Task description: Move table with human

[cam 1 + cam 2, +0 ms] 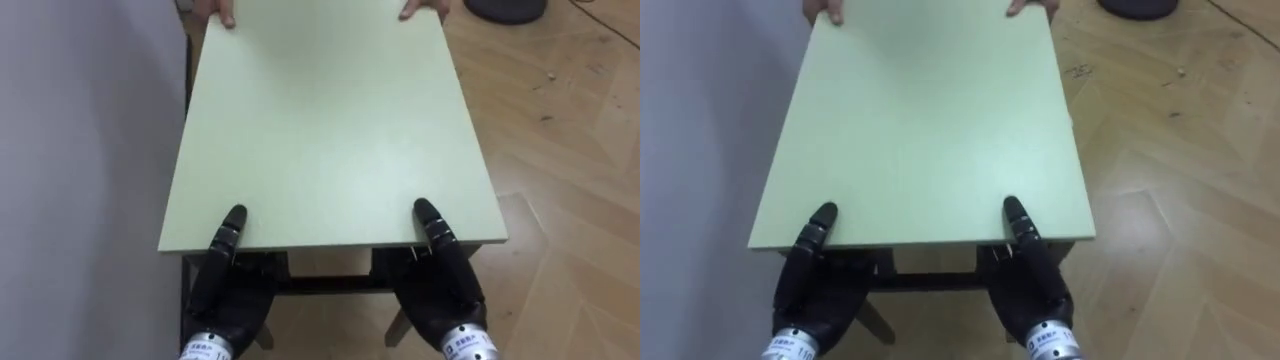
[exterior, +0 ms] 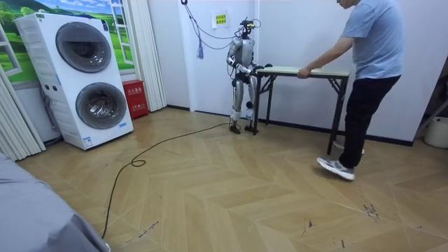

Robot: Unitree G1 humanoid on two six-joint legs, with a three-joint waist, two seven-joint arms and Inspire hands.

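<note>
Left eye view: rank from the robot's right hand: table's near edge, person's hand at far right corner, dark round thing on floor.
1. table's near edge, at the right hand.
2. person's hand, far right corner.
3. dark round thing, floor beyond.

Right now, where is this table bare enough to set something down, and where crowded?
The tabletop is bare across its middle, between the person's hands at the far edge and the left hand and right hand pinching the near edge. Those edges are crowded.
</note>
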